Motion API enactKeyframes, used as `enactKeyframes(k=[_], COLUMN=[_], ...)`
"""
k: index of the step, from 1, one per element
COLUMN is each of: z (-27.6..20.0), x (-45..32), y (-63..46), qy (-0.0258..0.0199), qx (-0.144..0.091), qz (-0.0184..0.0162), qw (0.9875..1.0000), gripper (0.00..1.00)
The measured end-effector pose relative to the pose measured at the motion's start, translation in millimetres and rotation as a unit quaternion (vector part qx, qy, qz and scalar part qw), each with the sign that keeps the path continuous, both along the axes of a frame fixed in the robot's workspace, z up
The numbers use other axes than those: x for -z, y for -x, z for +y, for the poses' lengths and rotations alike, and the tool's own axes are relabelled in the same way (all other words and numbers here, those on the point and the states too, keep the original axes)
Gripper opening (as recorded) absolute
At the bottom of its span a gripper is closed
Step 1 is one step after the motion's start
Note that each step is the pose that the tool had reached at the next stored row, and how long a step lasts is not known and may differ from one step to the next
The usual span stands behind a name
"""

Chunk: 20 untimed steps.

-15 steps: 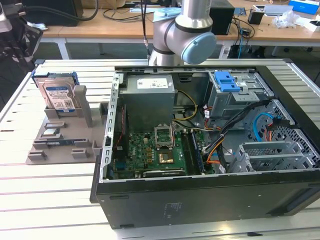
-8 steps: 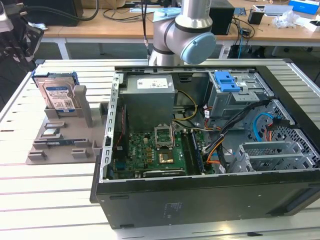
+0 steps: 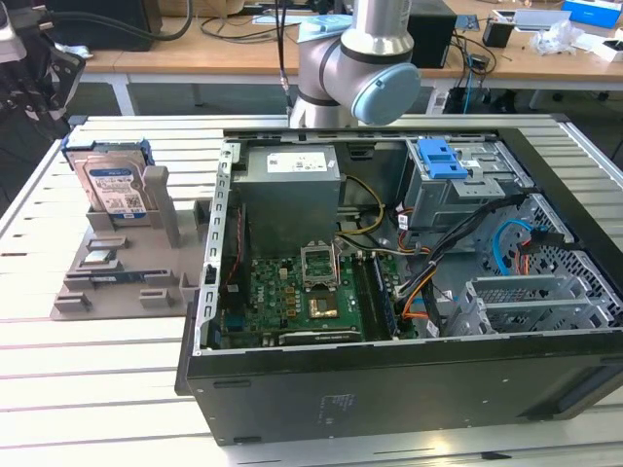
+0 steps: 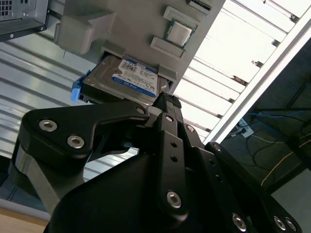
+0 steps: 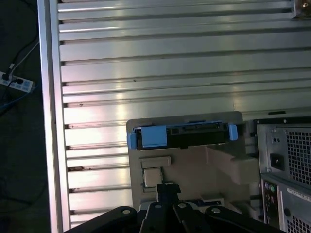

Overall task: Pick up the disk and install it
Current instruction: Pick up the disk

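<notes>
1. Gripper [image 4: 164, 103] points toward the disk [image 4: 127, 77]; it is closed.
2. We see the open computer case [image 3: 389, 384] on the slatted table [image 3: 97, 389].
3. At the exterior view's left of the case, a grey holder [image 3: 122, 258] carries the disk upright in a slot.
4. The disk's white-and-blue label carries print too small for us to read.

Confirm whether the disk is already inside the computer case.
No, the disk stands in the grey holder on the table, outside the case.
</notes>
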State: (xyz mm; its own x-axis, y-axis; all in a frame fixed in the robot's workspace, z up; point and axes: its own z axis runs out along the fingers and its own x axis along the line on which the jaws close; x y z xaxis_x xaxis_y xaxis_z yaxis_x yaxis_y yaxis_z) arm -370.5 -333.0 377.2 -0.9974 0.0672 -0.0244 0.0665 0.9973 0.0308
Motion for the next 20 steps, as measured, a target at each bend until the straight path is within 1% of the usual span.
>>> enactKeyframes(k=[1, 2, 3, 5, 6, 7, 10, 11, 12, 13, 15, 16, 17, 18, 19, 20], z=[0.0, 0.0, 0.0, 0.0, 0.0, 0.0, 0.0, 0.0, 0.0, 0.0, 0.0, 0.0, 0.0, 0.0, 0.0, 0.0], x=[0.0, 0.0, 0.0, 0.0, 0.0, 0.0, 0.0, 0.0, 0.0, 0.0, 0.0, 0.0, 0.0, 0.0, 0.0, 0.0], y=[0.0, 0.0, 0.0, 0.0, 0.0, 0.0, 0.0, 0.0, 0.0, 0.0, 0.0, 0.0, 0.0, 0.0, 0.0, 0.0], qy=[0.0000, 0.0000, 0.0000, 0.0000, 0.0000, 0.0000, 0.0000, 0.0000, 0.0000, 0.0000, 0.0000, 0.0000, 0.0000, 0.0000, 0.0000, 0.0000], qx=[-0.005, -0.018, -0.036, -0.056, -0.074, -0.085, -0.116, -0.127, -0.135, -0.145, -0.168, -0.180, -0.188, -0.194, -0.202, -0.211], qz=[0.0000, 0.0000, 0.0000, 0.0000, 0.0000, 0.0000, 0.0000, 0.0000, 0.0000, 0.0000, 0.0000, 0.0000, 0.0000, 0.0000, 0.0000, 0.0000], qw=[1.0000, 0.9998, 0.9994, 0.9984, 0.9972, 0.9964, 0.9932, 0.9918, 0.9909, 0.9894, 0.9858, 0.9836, 0.9821, 0.9811, 0.9794, 0.9774], gripper=[0.11, 0.11, 0.11, 0.11, 0.11, 0.11, 0.11, 0.11, 0.11, 0.11, 0.11, 0.11, 0.11, 0.11, 0.11, 0.11])
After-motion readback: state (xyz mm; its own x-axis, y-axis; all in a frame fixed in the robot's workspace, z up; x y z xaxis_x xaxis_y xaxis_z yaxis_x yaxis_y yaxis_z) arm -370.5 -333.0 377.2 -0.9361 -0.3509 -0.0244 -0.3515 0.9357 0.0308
